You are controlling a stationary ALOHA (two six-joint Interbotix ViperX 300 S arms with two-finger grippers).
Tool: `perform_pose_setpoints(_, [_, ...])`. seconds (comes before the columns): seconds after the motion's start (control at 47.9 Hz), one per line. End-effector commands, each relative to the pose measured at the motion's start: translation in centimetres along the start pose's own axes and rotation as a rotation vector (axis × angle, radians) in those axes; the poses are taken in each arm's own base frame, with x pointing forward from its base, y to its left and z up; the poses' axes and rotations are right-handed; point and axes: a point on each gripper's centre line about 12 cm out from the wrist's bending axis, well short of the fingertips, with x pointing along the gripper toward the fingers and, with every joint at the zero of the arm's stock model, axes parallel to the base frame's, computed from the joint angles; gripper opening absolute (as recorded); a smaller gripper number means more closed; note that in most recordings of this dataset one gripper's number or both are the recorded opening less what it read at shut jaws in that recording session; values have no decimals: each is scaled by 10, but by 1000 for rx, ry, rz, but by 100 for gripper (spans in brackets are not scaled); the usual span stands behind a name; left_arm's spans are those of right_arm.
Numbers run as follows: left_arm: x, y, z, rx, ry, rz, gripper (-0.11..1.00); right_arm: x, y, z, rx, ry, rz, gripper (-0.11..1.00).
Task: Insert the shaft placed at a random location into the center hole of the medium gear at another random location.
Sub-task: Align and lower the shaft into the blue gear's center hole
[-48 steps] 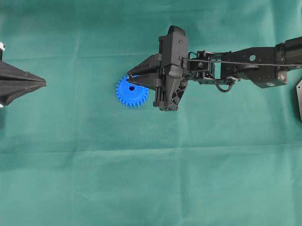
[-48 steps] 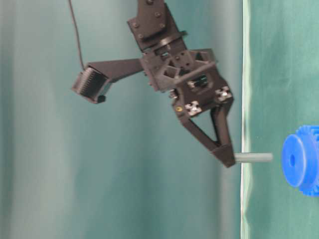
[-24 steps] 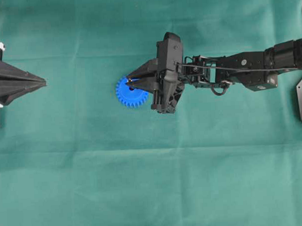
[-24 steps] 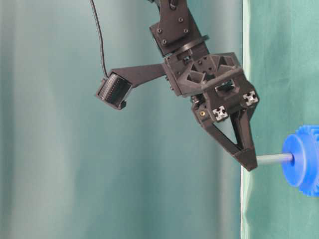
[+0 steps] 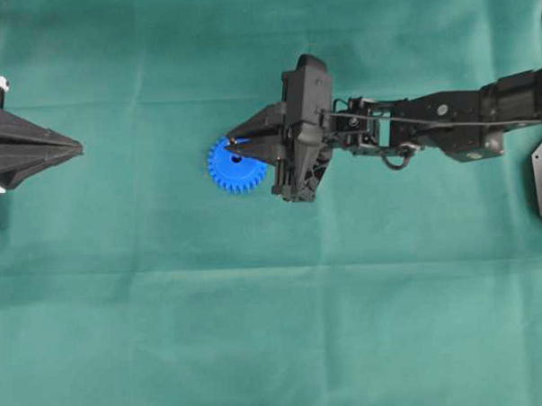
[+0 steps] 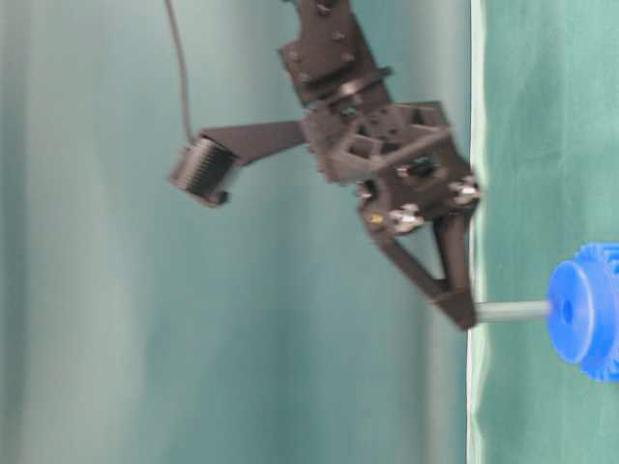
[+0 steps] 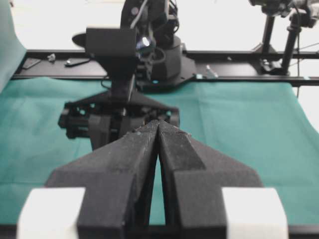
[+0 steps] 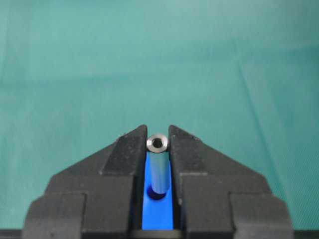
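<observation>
The right hand [image 6: 462,311] grips the shaft [image 6: 513,310] by its upper end, and its lower end is just short of the center hole [image 6: 565,310] of the medium gear [image 5: 236,164] on the table [image 5: 276,329]. Keep the shaft straight and press gently, releasing only when seated. The left hand [image 7: 157,130] is clenched, empty, well apart.

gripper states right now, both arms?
Left gripper: closed, holding nothing.
Right gripper: closed on the shaft, whose lower end is just short of the center hole of the medium gear.
</observation>
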Motion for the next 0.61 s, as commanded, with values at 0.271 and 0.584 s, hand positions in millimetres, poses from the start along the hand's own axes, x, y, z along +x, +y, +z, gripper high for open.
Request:
perform_pose_setpoints(0.271, [2,0,10,3,-26,-1,0,-13,3,31,-2,-79,8,13])
perform_pose_setpoints(0.584, [2,0,11,3,-28,-1,0,1,3,10,10,-40,7,13])
